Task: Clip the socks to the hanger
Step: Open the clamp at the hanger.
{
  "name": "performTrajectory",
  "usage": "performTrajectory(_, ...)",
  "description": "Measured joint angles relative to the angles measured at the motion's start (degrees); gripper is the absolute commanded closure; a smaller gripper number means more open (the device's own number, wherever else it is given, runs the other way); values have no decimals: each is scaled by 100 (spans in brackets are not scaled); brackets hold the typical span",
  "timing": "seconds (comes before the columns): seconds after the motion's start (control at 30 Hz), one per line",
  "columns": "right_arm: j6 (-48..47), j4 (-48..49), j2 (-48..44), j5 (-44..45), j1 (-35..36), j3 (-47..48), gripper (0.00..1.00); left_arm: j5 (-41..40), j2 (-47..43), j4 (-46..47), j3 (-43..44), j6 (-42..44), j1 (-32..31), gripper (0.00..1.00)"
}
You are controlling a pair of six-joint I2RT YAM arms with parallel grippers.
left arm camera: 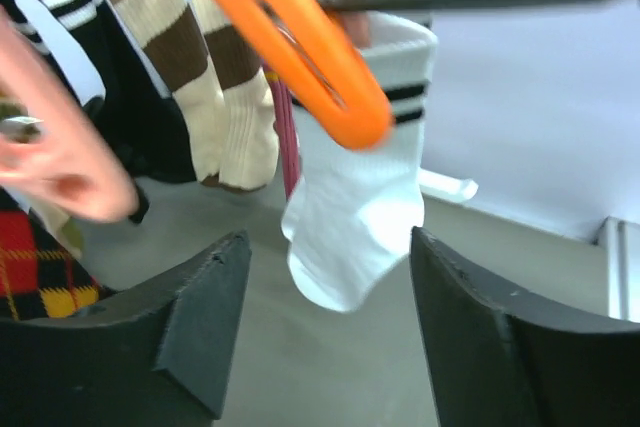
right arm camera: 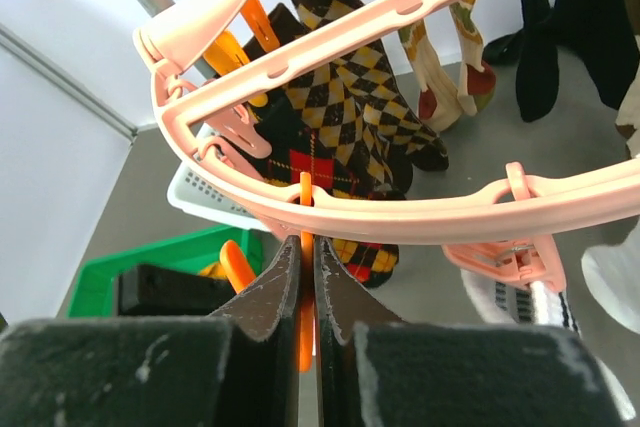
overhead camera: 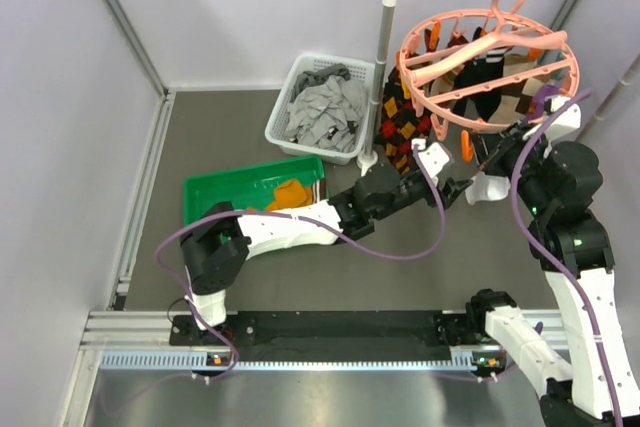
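Note:
The salmon-pink ring hanger (overhead camera: 490, 65) hangs from the rail at the back right. A white sock with black stripes (left arm camera: 360, 202) dangles from its near rim (right arm camera: 420, 219), and it also shows in the overhead view (overhead camera: 487, 187). My left gripper (left arm camera: 330, 317) is open just below and in front of that sock, with nothing between its fingers (left arm camera: 205, 312). My right gripper (right arm camera: 308, 277) is shut on a thin orange clip (right arm camera: 306, 209) under the rim. A mustard-orange sock (overhead camera: 290, 193) lies in the green tray (overhead camera: 215, 192).
Argyle socks (right arm camera: 345, 112), brown-striped socks (left arm camera: 190, 67) and dark ones hang on the hanger. A white basket (overhead camera: 285, 97) of grey garments stands behind the tray. The white rail stand's post (overhead camera: 385, 57) rises just left of the hanger. A second orange clip (left arm camera: 300, 37) hangs close to the left camera.

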Motion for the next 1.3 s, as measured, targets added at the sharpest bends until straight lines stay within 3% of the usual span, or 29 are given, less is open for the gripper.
performTrajectory(0.47, -42, 262, -111, -26, 0, -186, 99, 592, -184, 275, 101, -922, 151, 23)
performTrajectory(0.73, -44, 334, -175, 13, 0, -321, 98, 514, -179, 258, 350, -1272, 153, 30)
performTrajectory(0.83, -42, 350, -175, 15, 0, -321, 98, 415, -177, 225, 498, -1349, 153, 37)
performTrajectory(1.13, -46, 437, -186, 31, 0, -321, 98, 131, -76, 122, 667, -1438, 131, 75)
performTrajectory(1.2, -50, 435, -186, 39, 0, -321, 95, 72, -66, 101, 667, -1451, 125, 85)
performTrajectory(1.3, -52, 437, -186, 44, 0, -321, 85, 39, -63, 57, 669, -1427, 129, 91)
